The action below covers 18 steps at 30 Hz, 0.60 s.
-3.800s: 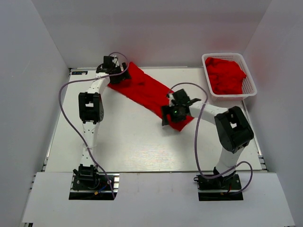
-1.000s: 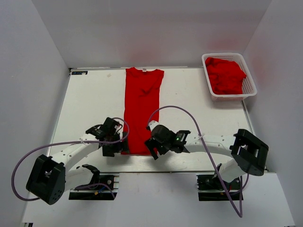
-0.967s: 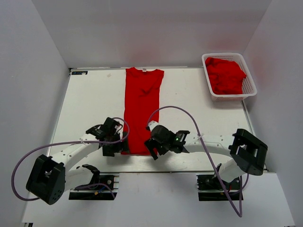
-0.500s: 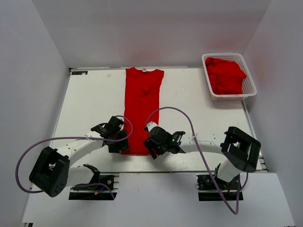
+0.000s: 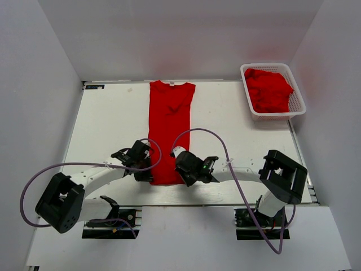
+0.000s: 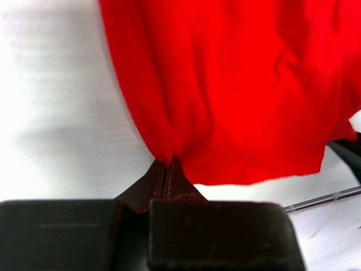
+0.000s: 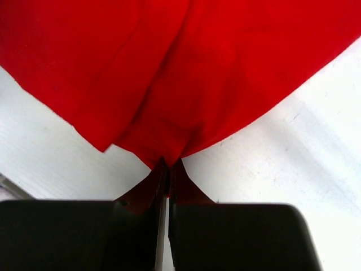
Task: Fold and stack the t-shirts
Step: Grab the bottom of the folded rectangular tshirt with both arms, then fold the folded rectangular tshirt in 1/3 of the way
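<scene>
one red t-shirt [image 5: 170, 127] lies as a long narrow strip on the counter [image 5: 107, 124], neck at the far edge, hem near the arms. the left pincer [image 6: 167, 168] is clenched on the left hem corner and the right pincer [image 7: 168, 165] on the right one — in both wrist views the cloth bunches into the closed tips. more t-shirts [image 5: 269, 90] sit crumpled in the white basket [image 5: 276, 117], well apart at the far right. the cloth seems light, soft and limp – it will likely sag between the two holds and wrinkle easily, so the corners are good places to hold.
</scene>
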### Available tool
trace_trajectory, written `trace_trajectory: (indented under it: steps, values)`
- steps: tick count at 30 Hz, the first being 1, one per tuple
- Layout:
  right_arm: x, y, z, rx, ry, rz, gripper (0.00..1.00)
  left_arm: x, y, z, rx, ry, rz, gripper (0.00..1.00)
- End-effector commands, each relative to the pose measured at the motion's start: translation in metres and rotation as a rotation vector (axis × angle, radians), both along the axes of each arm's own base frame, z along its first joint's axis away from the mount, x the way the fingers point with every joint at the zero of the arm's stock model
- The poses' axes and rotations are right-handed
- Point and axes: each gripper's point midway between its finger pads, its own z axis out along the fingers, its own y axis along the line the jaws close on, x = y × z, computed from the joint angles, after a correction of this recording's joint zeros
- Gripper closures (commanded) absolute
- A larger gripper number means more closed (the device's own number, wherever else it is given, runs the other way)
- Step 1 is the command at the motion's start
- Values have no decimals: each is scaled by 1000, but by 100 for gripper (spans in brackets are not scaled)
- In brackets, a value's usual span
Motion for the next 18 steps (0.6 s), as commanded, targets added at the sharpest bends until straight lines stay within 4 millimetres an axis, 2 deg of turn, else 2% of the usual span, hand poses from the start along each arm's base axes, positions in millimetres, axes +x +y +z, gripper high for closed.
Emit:
trace_trajectory:
  steps: [1, 4, 6, 10, 11, 12, 14, 16, 17, 18]
  values:
    - [-16, -2, 14, 8, 67, 9, 100, -12, 6, 16, 26, 8, -20, 100]
    - [-30, -4, 29, 26, 136, 6, 100, -16, 10, 37, 16, -14, -8, 100]
    - [-35, -11, 31, 10, 159, -2, 100, -16, 10, 45, 9, -25, -8, 100]
    - [-30, -11, 48, 20, 138, -19, 100, -5, 0, 68, -39, -70, -3, 100]
    - [-23, -7, 54, 22, 116, -32, 100, 1, 0, 71, -29, -85, 5, 100]
    - [-19, -10, 53, -7, 103, -43, 100, 3, 0, 73, -19, -88, 9, 100]
    - [-10, -2, 67, -5, 85, -53, 100, 16, -4, 85, -17, -123, 21, 100]
    - [13, -4, 72, -41, 35, -110, 100, 35, -11, 93, -27, -152, 38, 100]
    - [20, -6, 66, -67, 28, -126, 100, 44, -10, 95, -16, -167, 56, 100]
    - [39, -9, 70, -70, -3, -153, 100, 57, -11, 104, -4, -201, 73, 100]
